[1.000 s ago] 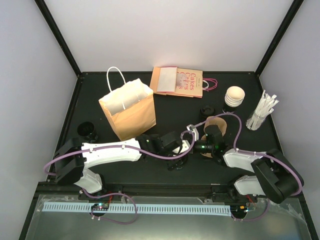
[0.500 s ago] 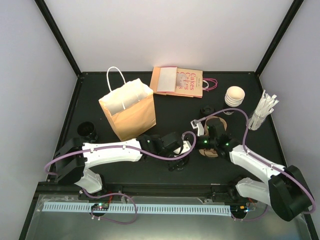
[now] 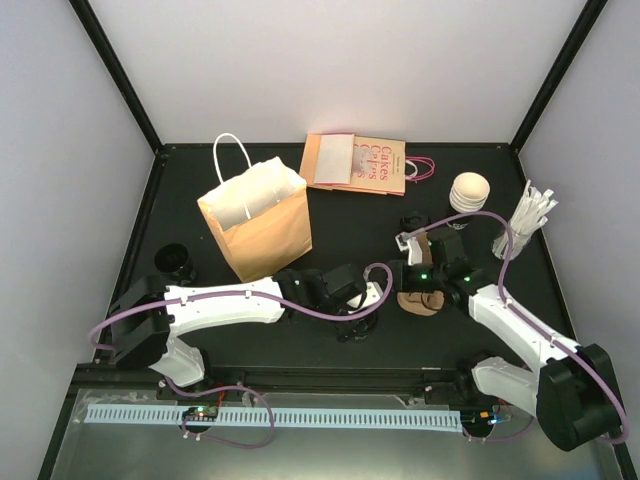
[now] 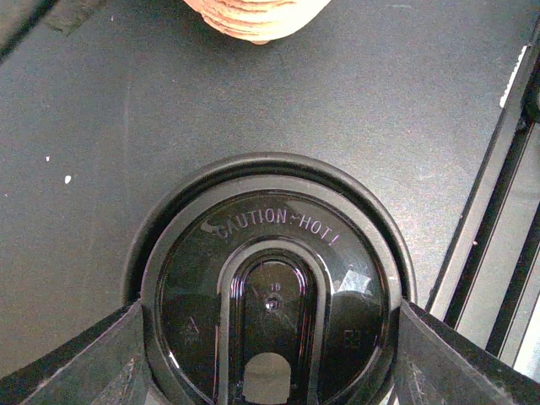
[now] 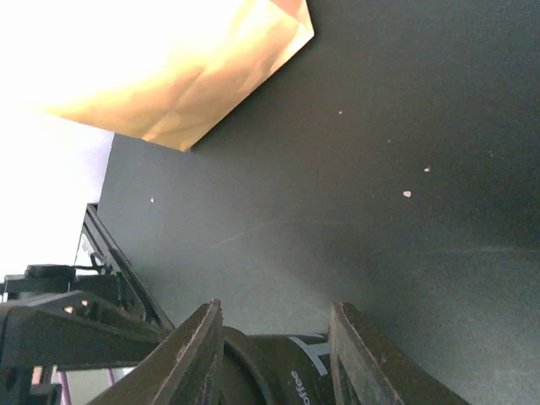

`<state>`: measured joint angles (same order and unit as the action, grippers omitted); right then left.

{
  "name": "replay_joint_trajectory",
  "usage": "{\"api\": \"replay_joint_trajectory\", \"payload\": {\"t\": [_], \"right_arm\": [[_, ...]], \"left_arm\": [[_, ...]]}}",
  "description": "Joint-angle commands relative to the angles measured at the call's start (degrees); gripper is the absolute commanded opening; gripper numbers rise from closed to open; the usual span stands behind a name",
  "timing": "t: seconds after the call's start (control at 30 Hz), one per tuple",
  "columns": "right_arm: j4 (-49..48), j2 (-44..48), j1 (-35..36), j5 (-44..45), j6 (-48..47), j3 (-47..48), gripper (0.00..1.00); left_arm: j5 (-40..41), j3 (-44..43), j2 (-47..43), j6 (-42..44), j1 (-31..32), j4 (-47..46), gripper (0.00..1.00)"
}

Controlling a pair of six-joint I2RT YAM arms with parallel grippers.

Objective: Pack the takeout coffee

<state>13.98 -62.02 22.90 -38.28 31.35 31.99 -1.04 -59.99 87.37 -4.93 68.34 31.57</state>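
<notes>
Left claw (image 4: 270, 350) grips the lidded takeout coffee (image 4: 270, 278) at the near centre of the bench (image 4: 253, 101), right of the paper bag (image 3: 258, 220). The right claw (image 5: 274, 337) is part open and empty, beside the coffee.

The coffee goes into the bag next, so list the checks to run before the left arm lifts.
1. Round black plastic lid sitting level: ok.
2. Left end effector touching it on both sides: ok.
3. Grip firm enough to lift: cannot tell.
4. Tall brown paper bag upright, mouth open: ok.
5. Right end effector clear of the bag route: ok.
</notes>
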Motion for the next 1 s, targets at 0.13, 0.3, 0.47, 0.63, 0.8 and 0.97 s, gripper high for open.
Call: {"api": "replay_joint_trajectory", "payload": {"t": [0.13,0.3,0.47,0.63,0.8,0.97], "right_arm": [[3.7,1.8,-0.8,-6.9,-5.5,-3.8,0.38],[4.7,3.2,-0.8,-9.5,-7.0,-4.6,0.38],[4.8,3.9,-0.8,-10.6,-7.0,-4.6,0.38],[4.1,4.3,-0.8,-10.6,-6.3,-4.6,0.38],[2.8,5.3,-0.8,-9.2,-4.4,-4.7,0.37],[2.0,5.4,-0.8,-10.7,-4.0,-4.7,0.37]], "left_arm": [[-2.5,0.7,0.4,2.4,0.3,9.8,0.6],[-1.9,0.0,-2.5,4.7,0.2,10.9,0.6],[-0.6,-1.3,-3.6,5.8,0.1,12.5,0.6],[-6.8,-3.1,-5.8,5.7,-2.5,13.2,0.6],[-18.1,-1.8,-12.7,6.8,-8.6,11.6,0.59],[-24.4,-2.1,-17.4,8.3,-14.5,13.0,0.6]]}}
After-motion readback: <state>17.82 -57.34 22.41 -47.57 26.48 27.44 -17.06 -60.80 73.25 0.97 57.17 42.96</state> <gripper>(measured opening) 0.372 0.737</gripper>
